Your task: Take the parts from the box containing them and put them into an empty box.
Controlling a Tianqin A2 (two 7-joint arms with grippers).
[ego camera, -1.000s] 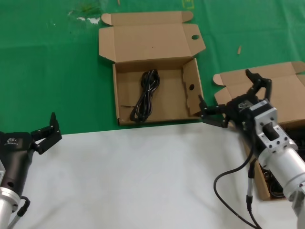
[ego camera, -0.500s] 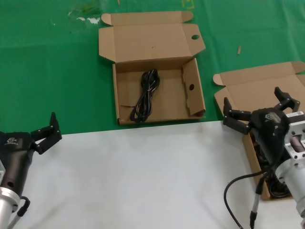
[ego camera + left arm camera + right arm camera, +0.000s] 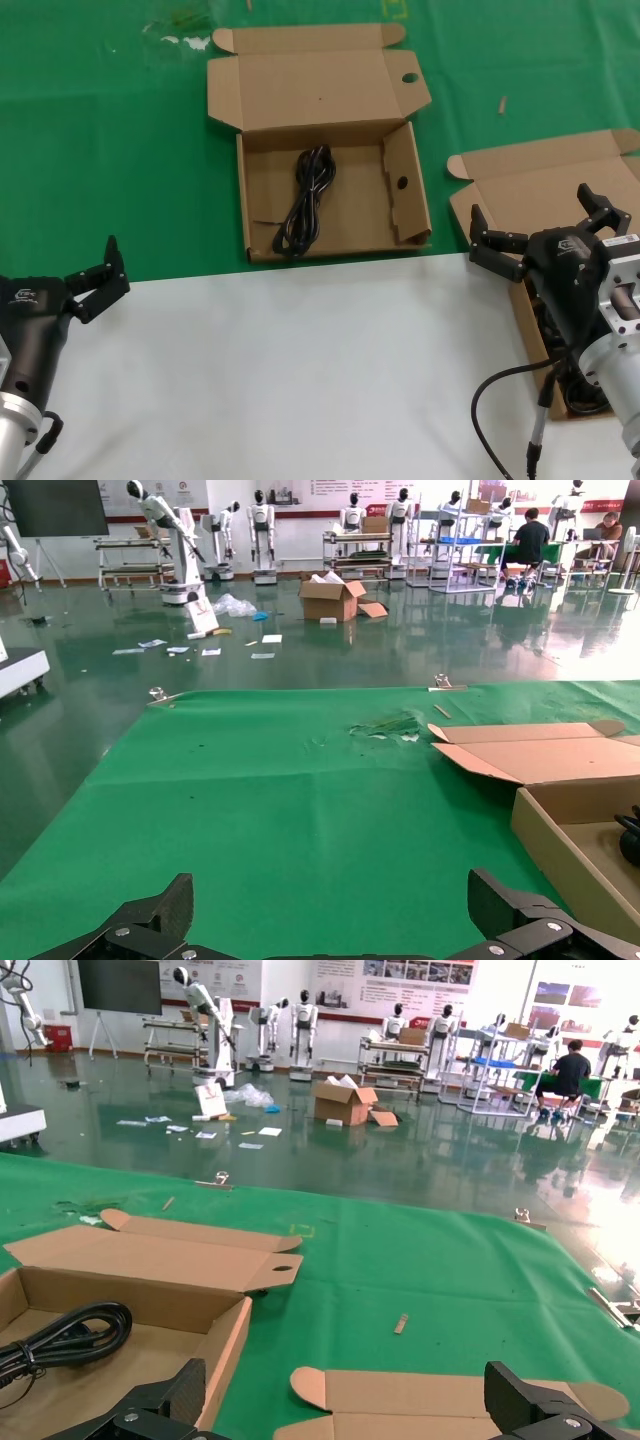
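The box with round holes [image 3: 262, 190] lies open at the centre and holds one looped black cable [image 3: 305, 198]. The plain-lidded box [image 3: 540, 185] lies open at the right; dark cables [image 3: 578, 388] inside it are mostly hidden by my right arm. My right gripper [image 3: 530, 215] is open and empty, hovering over this box's open lid. My left gripper [image 3: 98, 280] is open and empty at the near left, over the edge of the green mat. The right wrist view shows the holed box [image 3: 130, 1290], its cable [image 3: 62, 1333] and the plain lid [image 3: 430, 1395].
A green mat [image 3: 100, 150] covers the far part of the table; a white surface [image 3: 280, 380] covers the near part. My right arm's black cord [image 3: 490, 390] loops over the white surface. The left wrist view shows the holed box's wall [image 3: 560, 855] at one side.
My right gripper moved rightward from the holed box's right corner to above the plain-lidded box, then held still. The left arm has not moved.
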